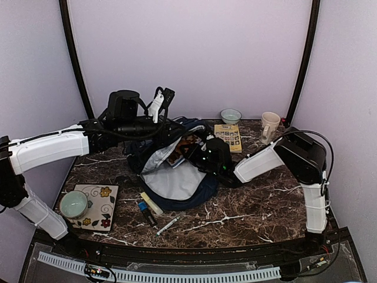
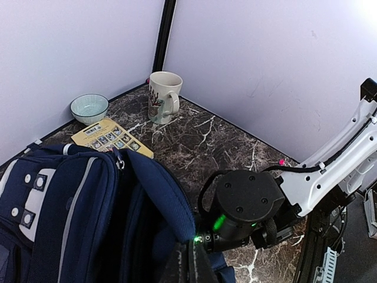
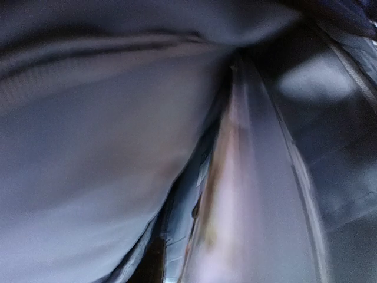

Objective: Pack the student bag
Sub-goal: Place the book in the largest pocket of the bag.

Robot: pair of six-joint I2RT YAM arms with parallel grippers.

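The student bag [image 1: 177,177] is a navy backpack lying open in the middle of the table, its grey lining showing. My left gripper [image 1: 168,128] reaches over from the left to the bag's rear edge. In the left wrist view its fingers [image 2: 189,262] are together on the blue fabric rim [image 2: 159,194]. My right gripper [image 1: 197,152] is pushed into the bag's opening beside a patterned book [image 1: 182,150]; its fingers are hidden. The right wrist view is blurred and shows only lining [image 3: 88,147] and a thin flat edge [image 3: 235,194].
A yellow booklet [image 1: 228,135], a pale bowl [image 1: 231,115] and a cream mug [image 1: 270,125] stand at the back right. A floral tile [image 1: 100,206] with a bowl [image 1: 74,204] lies front left. Markers [image 1: 150,205] and a pen [image 1: 168,225] lie in front of the bag.
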